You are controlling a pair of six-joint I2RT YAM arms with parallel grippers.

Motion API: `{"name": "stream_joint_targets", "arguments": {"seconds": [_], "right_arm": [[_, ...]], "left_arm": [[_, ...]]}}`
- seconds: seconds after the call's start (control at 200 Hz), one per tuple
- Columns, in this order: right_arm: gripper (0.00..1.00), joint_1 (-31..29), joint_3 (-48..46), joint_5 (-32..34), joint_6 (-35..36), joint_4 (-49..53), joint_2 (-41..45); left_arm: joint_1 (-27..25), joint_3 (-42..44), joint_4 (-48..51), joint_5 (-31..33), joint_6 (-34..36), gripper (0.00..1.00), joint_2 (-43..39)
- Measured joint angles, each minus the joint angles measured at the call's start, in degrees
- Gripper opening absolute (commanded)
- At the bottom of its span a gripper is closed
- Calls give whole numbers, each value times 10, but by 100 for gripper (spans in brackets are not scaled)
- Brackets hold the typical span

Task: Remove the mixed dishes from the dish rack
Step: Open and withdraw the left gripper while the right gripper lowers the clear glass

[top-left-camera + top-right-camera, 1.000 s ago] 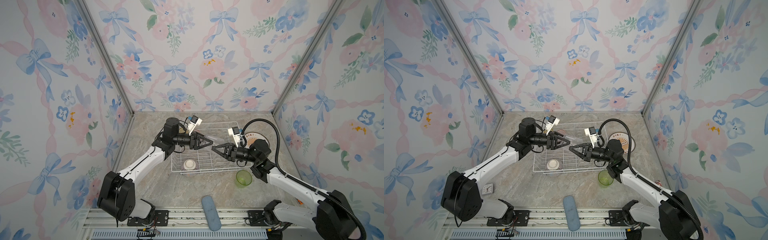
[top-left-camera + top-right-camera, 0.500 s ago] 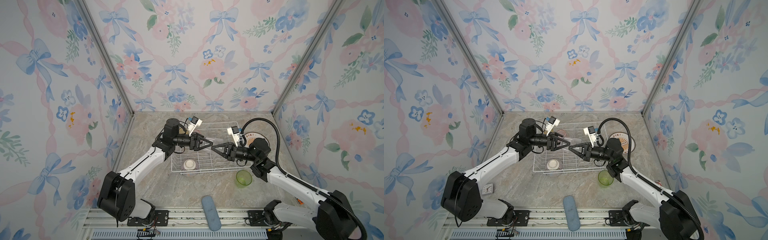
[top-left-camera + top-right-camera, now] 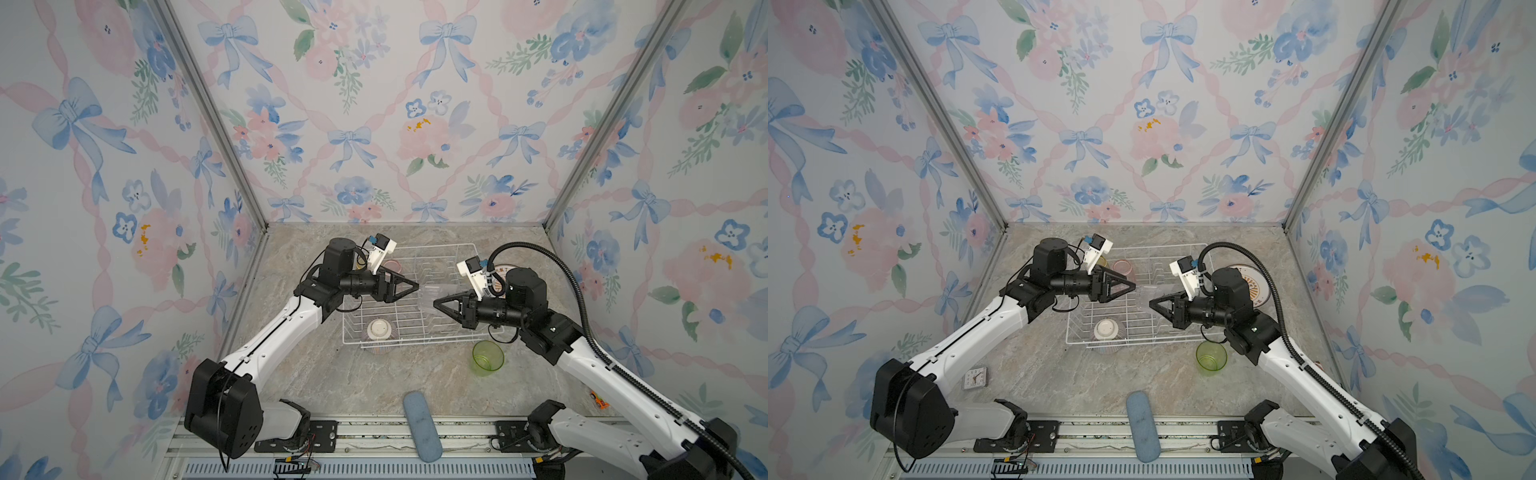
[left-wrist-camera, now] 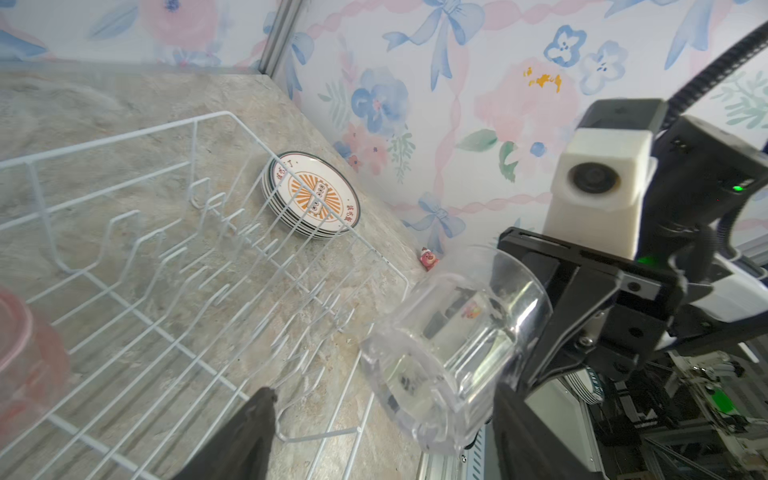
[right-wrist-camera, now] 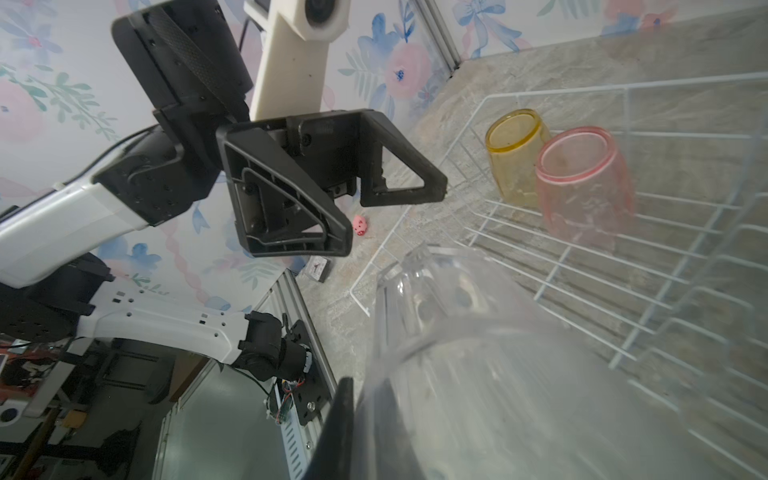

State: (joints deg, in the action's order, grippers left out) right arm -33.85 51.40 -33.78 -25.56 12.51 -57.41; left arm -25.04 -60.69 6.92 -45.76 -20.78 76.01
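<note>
- the mixed dishes, nearest first: the green tumbler (image 3: 487, 356) stands mouth up on the table, just off the near right corner of the dish rack (image 3: 411, 316).
- the striped bowl (image 3: 379, 330) sits foot up at the rack's near left edge, and neither gripper is by it.
- over the middle of the rack, the clear tumbler (image 4: 449, 353) lies on its side in the air. its long axis runs left to right, base to the left and mouth to the right.
- the right gripper (image 3: 438, 303) is closed on the wall at the tumbler's mouth, so this arm alone bears it.
- the left gripper (image 5: 395, 220) stands spread wide with nothing in it. it is near the base and, as far as we can see, clear of it.
- we judge the set-down spot to lie near and right of the clear tumbler, by the green one. that makes the right arm the nearer, and the tumbler must be turned upright on the way.
- further in, the pink tumbler (image 5: 582, 178) and the yellow tumbler (image 5: 515, 145) stand side by side in the rack's far left corner.
- farthest, on the right and outside the rack, the plates (image 4: 311, 195) lie stacked.
</note>
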Motion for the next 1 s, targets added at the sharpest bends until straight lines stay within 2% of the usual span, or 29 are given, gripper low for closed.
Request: {"name": "stream_joint_targets", "arguments": {"seconds": [0.245, 0.425, 0.655, 1.0], "right_arm": [[0, -97, 84, 139, 73, 262, 5], [0, -186, 110, 240, 81, 393, -58], [0, -239, 114, 299, 85, 454, -175], [0, -245, 147, 322, 113, 464, -295]], "left_arm": [[0, 0, 75, 108, 28, 74, -13], [0, 0, 104, 158, 37, 74, -13], [0, 0, 122, 194, 45, 74, -14], [0, 0, 139, 211, 56, 74, -21]]}}
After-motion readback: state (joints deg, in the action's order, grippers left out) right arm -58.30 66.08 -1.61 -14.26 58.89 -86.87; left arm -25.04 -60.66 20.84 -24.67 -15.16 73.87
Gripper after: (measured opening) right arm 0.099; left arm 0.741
